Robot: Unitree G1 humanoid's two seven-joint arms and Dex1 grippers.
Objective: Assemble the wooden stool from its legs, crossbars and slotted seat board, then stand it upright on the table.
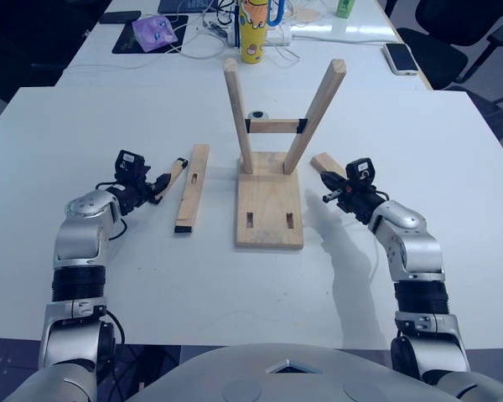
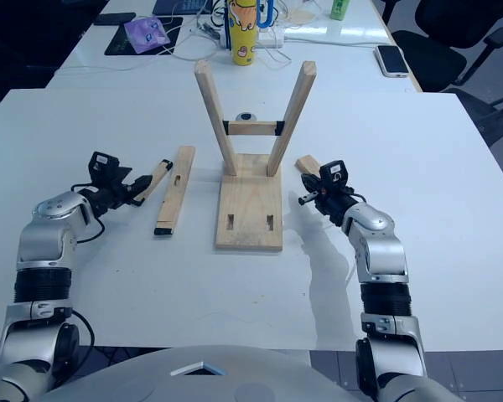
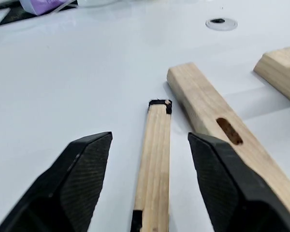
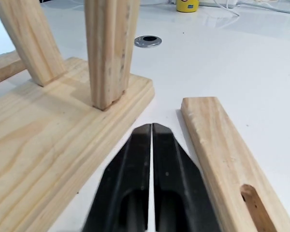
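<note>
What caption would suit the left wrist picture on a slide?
Open left claw facing a thin crossbar, with a slotted leg lying alongside.

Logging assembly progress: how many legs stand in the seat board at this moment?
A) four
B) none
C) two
C: two legs, joined by a crossbar, stand in the seat board; its two near slots are empty.

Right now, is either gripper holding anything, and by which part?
Nothing is held. Left gripper: jaws open astride the crossbar, not touching it. Right gripper: jaws shut, empty, beside the seat board.
</note>
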